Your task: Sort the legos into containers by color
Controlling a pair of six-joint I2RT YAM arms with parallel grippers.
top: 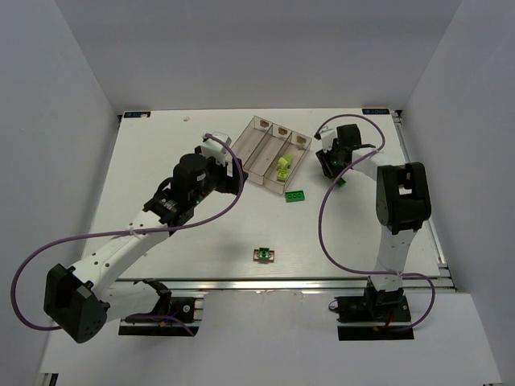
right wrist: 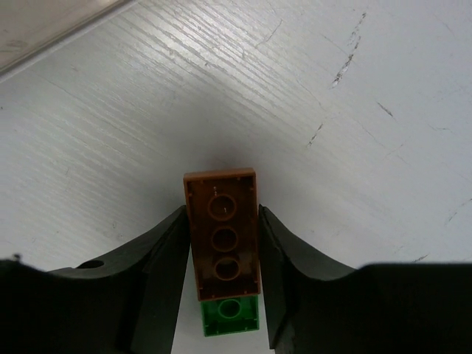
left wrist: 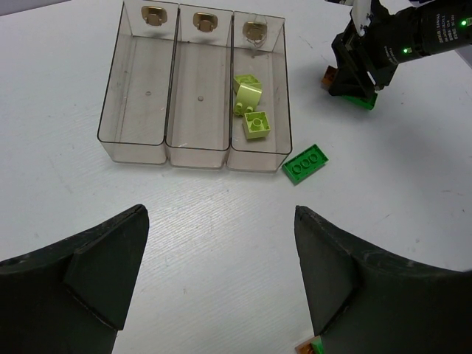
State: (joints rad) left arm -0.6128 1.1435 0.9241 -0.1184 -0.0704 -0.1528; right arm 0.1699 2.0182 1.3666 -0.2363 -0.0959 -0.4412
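- Where the right gripper (right wrist: pixel 221 221) clamps its long sides, the orange-brown brick (right wrist: pixel 221 236) sits near the containers (left wrist: pixel 140 155), with a bright green brick (right wrist: pixel 230 317) at its end.
- Three pale yellow-green bricks (left wrist: pixel 251 103) lie in the end bin, and a flat green brick (left wrist: pixel 305 163) lies just outside.
- Left gripper (left wrist: pixel 220 221) hangs spread, holding nothing.

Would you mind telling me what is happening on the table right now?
The right gripper is closed on an orange-brown brick, a small green brick at its end, on the table right of the clear three-bin tray. The left gripper hangs open before the tray. Pale yellow-green bricks lie in its right-hand bin; a bright green brick lies loose outside.
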